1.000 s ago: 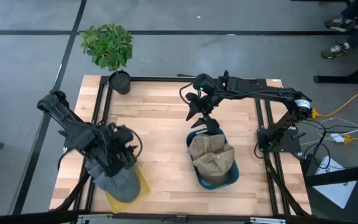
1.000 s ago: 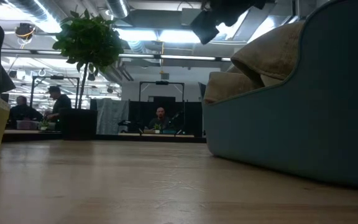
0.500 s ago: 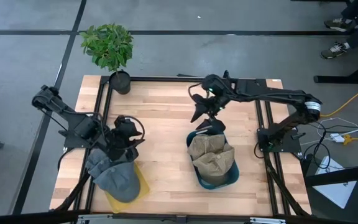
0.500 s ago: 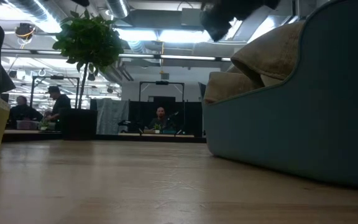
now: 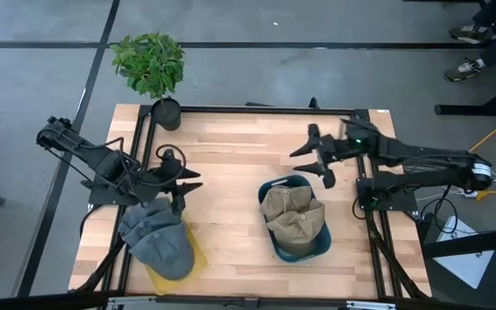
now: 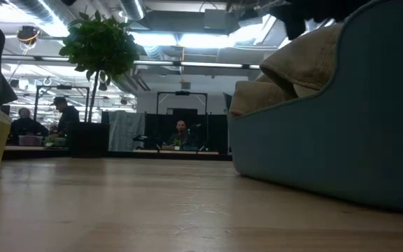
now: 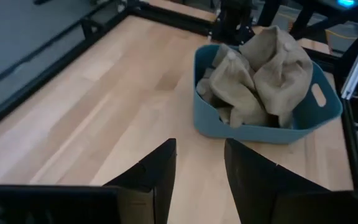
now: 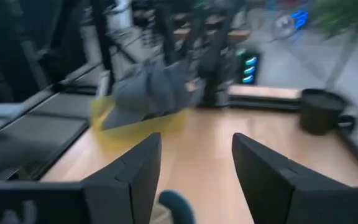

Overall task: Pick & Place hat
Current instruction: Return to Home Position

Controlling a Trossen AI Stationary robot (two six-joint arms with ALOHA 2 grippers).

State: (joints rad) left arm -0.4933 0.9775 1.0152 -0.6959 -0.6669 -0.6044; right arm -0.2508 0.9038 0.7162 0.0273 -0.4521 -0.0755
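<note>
The blue-grey caps (image 5: pixel 156 241) lie piled in a yellow bin (image 5: pixel 196 256) at the near left corner of a wooden table (image 5: pixel 231 172); they fill it and hang over its rim, so only a strip of yellow shows beside them. The right wrist view shows the same heap, caps mounded well above the yellow wall (image 8: pixel 143 122).

The brown caps (image 5: pixel 293 217) sit crumpled together in a blue bin (image 5: pixel 315 248) right of the table's middle, well apart from the yellow one. In the left wrist view these caps (image 7: pixel 260 78) rise above the blue rim (image 7: pixel 253 132), and an oval handle slot shows in one end wall. In the low view the blue bin (image 6: pixel 341 133) fills the right side, with brown cloth (image 6: pixel 303 63) bulging over its edge.

The left gripper (image 5: pixel 188 188) hangs just beside the far edge of the yellow bin, its two fingers (image 7: pixel 160 168) spread and holding nothing. The right gripper (image 5: pixel 311 166) hangs above the table just beyond the blue bin's far right corner, fingers (image 8: pixel 138 168) also spread and empty.

A potted plant (image 5: pixel 151 65) stands at the table's far left corner; past the table, people (image 6: pixel 180 133) sit at desks.
</note>
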